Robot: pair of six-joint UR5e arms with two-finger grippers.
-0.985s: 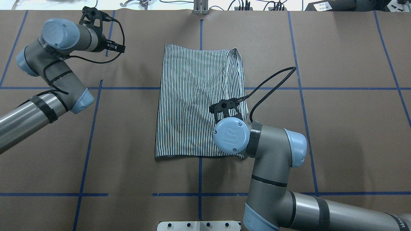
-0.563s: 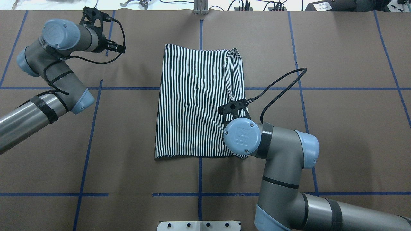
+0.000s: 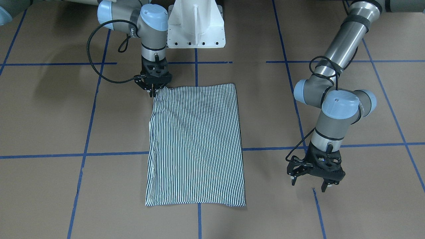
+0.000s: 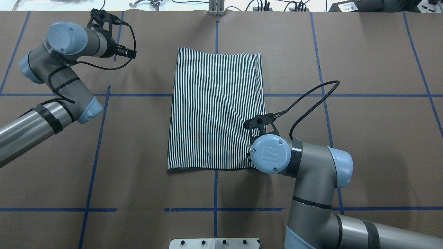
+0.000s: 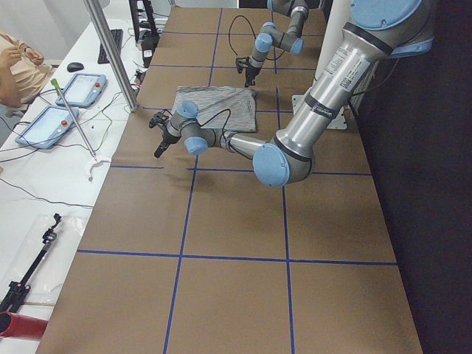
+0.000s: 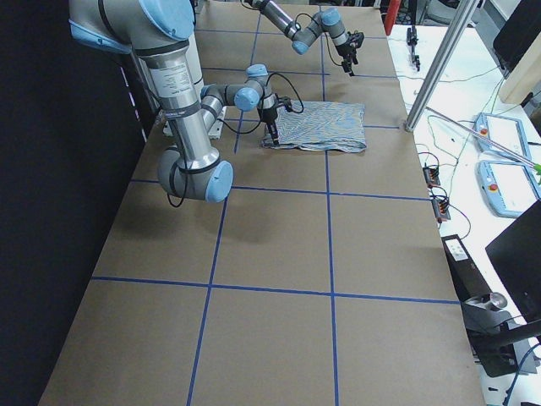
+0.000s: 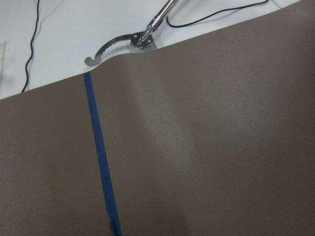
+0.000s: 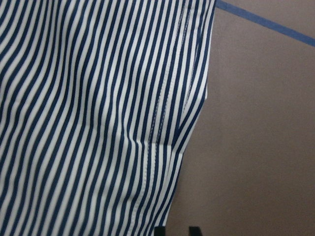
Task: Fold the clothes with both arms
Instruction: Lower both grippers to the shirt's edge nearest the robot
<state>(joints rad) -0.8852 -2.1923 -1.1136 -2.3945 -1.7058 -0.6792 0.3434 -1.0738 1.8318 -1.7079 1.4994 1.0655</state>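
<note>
The clothes point(image 4: 214, 110) are one striped shirt, folded into a flat upright rectangle at the table's middle, also seen in the front view point(image 3: 196, 142). No collar or placket shows. My right gripper point(image 3: 152, 93) points down at the shirt's corner nearest the robot on its right side. Its fingers are nearly together on the fabric's edge. In the right wrist view the striped cloth point(image 8: 98, 98) runs down to the narrow gap between the two fingertips point(image 8: 158, 230). My left gripper point(image 3: 309, 184) hangs open over bare table, well to the shirt's left, holding nothing.
The white pedestal base point(image 3: 196, 23) stands at the table's near edge. Blue tape lines point(image 4: 100, 138) cross the brown table. Past the far edge lie cables, tablets point(image 5: 74, 88) and a metal post point(image 5: 110, 51). A person point(image 5: 15, 66) sits there.
My right gripper has moved toward the robot and to the right, to the shirt's near right corner. The raised fold along the shirt's right edge now lies flat. The left arm has barely shifted.
</note>
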